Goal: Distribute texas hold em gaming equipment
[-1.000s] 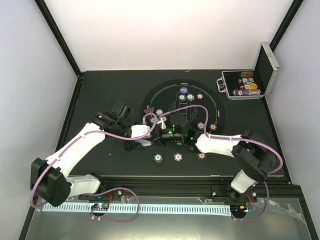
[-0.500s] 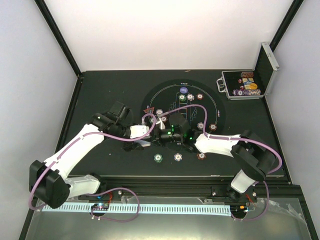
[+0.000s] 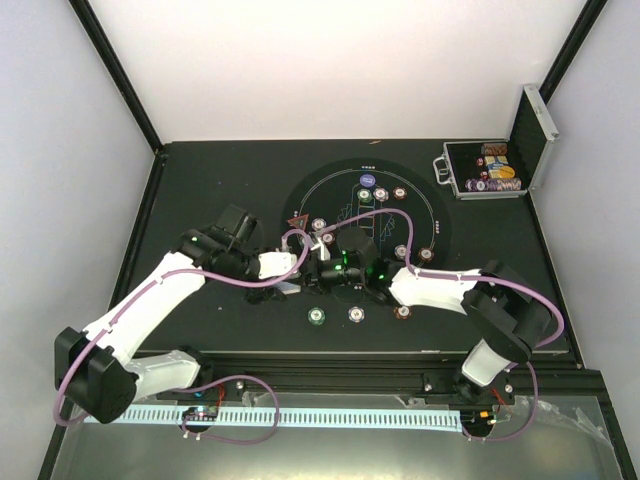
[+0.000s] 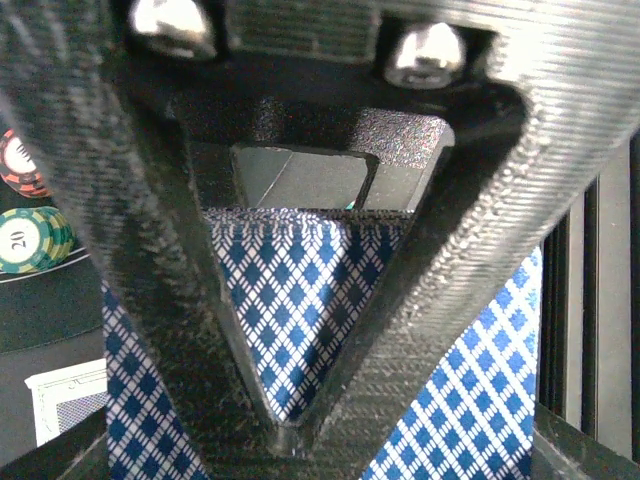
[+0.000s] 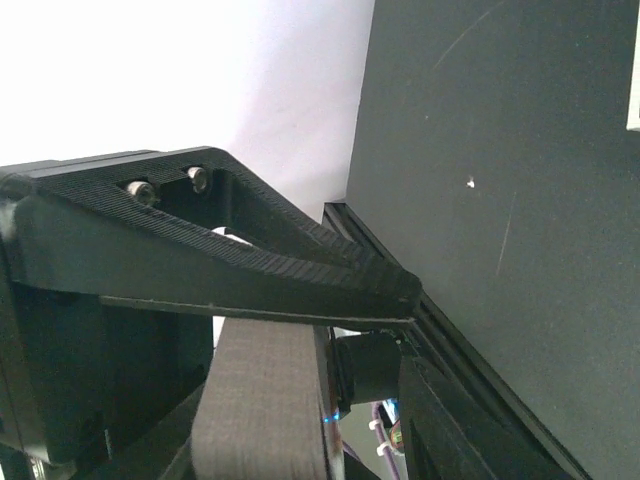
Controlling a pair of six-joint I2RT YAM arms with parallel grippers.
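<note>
My two grippers meet over the near left part of the round game mat (image 3: 440,215). My left gripper (image 3: 302,274) is shut; in its wrist view the tips (image 4: 285,435) come together right over a blue-and-white diamond card back (image 4: 290,300), and I cannot tell whether they pinch it. My right gripper (image 3: 330,270) is shut on a thick deck of cards, seen nearly edge-on between its jaws (image 5: 412,318). Chips lie around the mat, such as a green one (image 3: 318,315) and a brown one (image 3: 403,311). A blue disc (image 3: 367,179) and a red triangle (image 3: 297,221) lie farther back.
The open silver-edged case (image 3: 485,170) with coloured chips stands at the back right. A face-down card (image 4: 65,400), a green 20 chip (image 4: 30,238) and a red chip (image 4: 18,165) lie left of my left gripper. A black rail (image 3: 350,365) runs along the near table edge.
The left arm's elbow has swung left and towards the near edge. Both grippers have stayed together at the same spot over the mat.
</note>
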